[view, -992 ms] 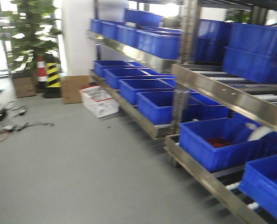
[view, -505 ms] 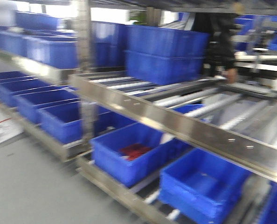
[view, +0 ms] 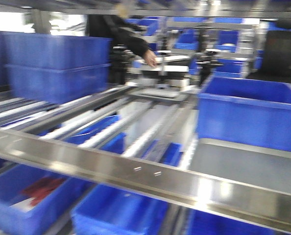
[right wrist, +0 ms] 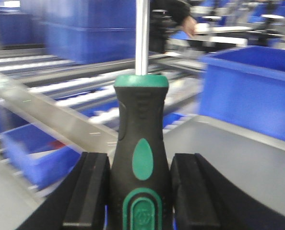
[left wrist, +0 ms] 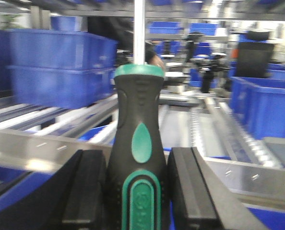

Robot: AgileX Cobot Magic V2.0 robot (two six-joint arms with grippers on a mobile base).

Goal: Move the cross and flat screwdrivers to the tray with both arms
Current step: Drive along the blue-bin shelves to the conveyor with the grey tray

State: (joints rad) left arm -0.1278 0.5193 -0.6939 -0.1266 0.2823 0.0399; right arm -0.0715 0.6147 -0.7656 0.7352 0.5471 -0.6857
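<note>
In the left wrist view my left gripper (left wrist: 135,154) is shut on a screwdriver (left wrist: 138,103) with a black and green handle. Its steel shaft points straight up out of the frame, so the tip type is hidden. My right gripper (right wrist: 138,156) is shut on a matching black and green screwdriver (right wrist: 141,108), tip also out of view. A flat grey metal tray (view: 248,166) lies on the rack shelf at the right, in front of a blue bin (view: 251,112). The tray (right wrist: 229,158) shows just beyond and right of the right gripper. All views are motion-blurred.
A steel shelf rail (view: 135,171) crosses the front, with roller tracks (view: 111,127) behind it. Stacked blue bins (view: 57,68) stand at the left, and more sit on the level below (view: 116,215). A person in black (view: 118,29) reaches a hand (view: 149,58) over the far side.
The front view has swept right along the racks, from floor and lower bins to the middle shelf. The grey tray has come into view.
</note>
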